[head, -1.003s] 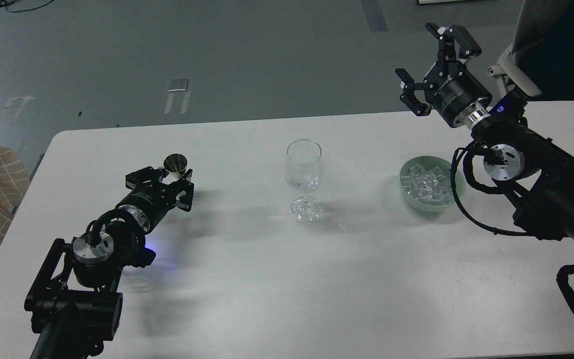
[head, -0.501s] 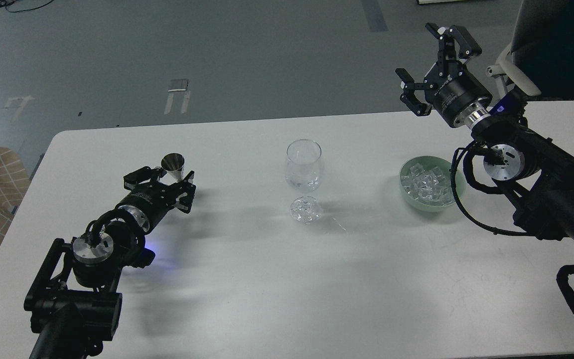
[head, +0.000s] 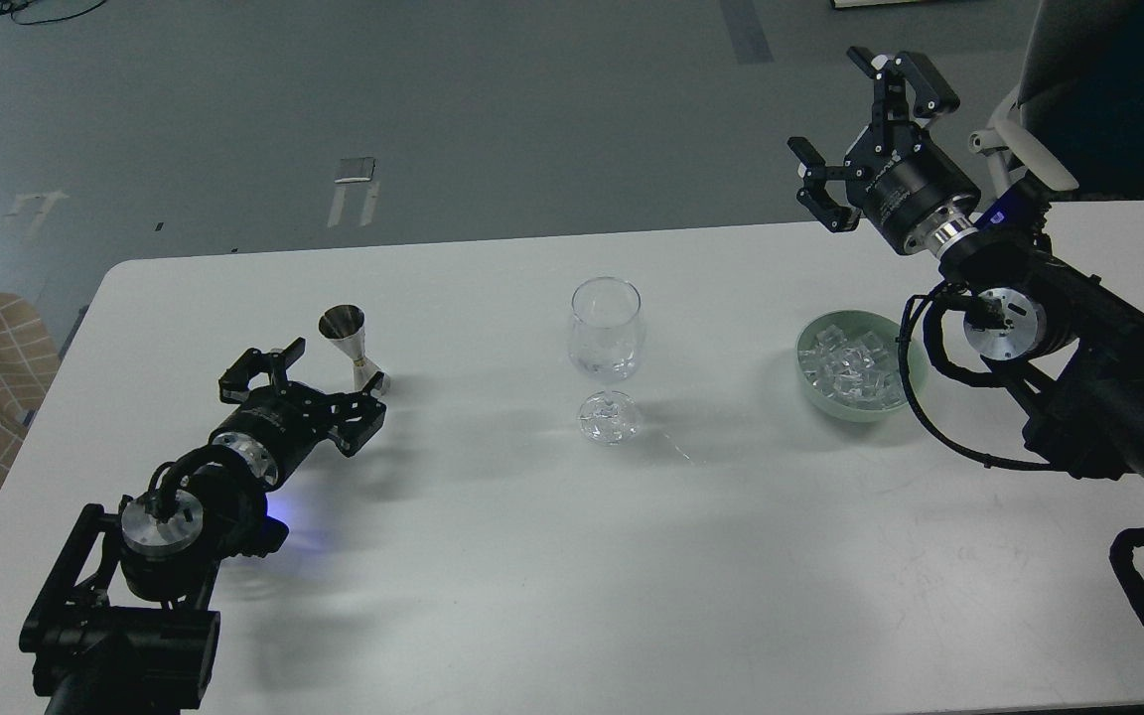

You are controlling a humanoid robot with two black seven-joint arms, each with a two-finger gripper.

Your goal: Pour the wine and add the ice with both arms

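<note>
Only one view is given, taken from the robot's head and aimed forward and down. The white surface (head: 532,556) is seen from above at moderate range, filling the lower two thirds; grey floor (head: 433,119) lies beyond toward 12 o'clock. The left arm (head: 185,497) is seen entering from 7 o'clock, the right arm (head: 1078,377) from 4 o'clock. A wine glass (head: 606,338) stands near the frame's centre. No second view is supplied, so no shared part can be told.
</note>
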